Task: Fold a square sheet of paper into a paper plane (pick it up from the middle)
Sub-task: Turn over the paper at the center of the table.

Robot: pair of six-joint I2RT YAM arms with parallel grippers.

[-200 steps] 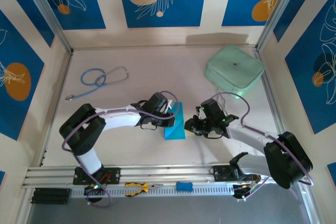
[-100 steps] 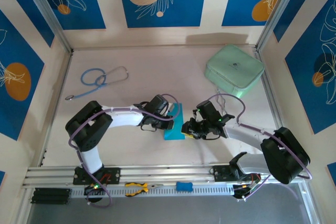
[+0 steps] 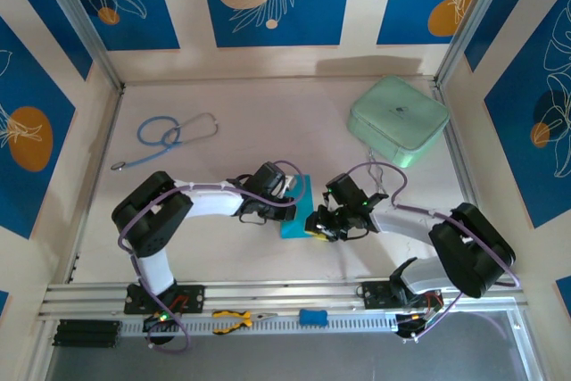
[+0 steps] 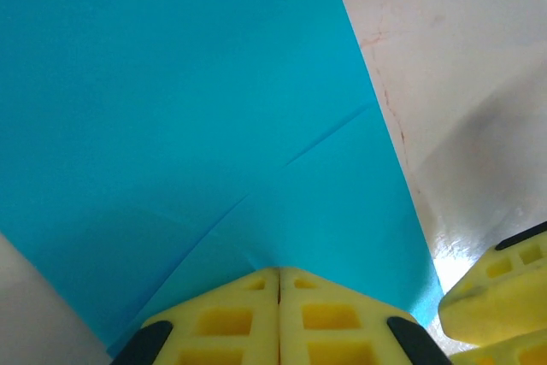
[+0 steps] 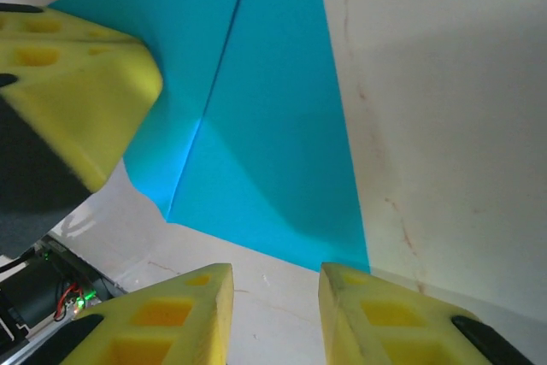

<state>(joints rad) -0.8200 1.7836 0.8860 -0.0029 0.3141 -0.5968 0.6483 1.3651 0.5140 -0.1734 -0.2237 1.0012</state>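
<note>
The square sheet of paper [image 3: 297, 211] is bright cyan, creased, and lies mid-table between both arms. My left gripper [image 3: 285, 195] sits at its left edge. In the left wrist view the yellow fingers [image 4: 224, 318] press together, pinching the sheet of paper [image 4: 188, 100], and creases fan out from the left gripper [image 4: 279, 273]. My right gripper [image 3: 315, 224] is at the sheet's near right corner. It is open: the right gripper [image 5: 275, 273] has bare table between its tips. The paper's [image 5: 273, 151] corner lies just ahead of the right finger. No paper plane shape is visible.
A mint-green case [image 3: 398, 120] sits at the back right. A blue-tubed stethoscope [image 3: 165, 136] lies at the back left. On the near rail rest yellow-handled pliers [image 3: 236, 318] and a small blue block [image 3: 312, 316]. Aluminium frame posts border both sides.
My right gripper has edged towards the near rail, at the sheet's near right corner and its jaws have spread wider. The left gripper keeps its pinch and has barely shifted.
</note>
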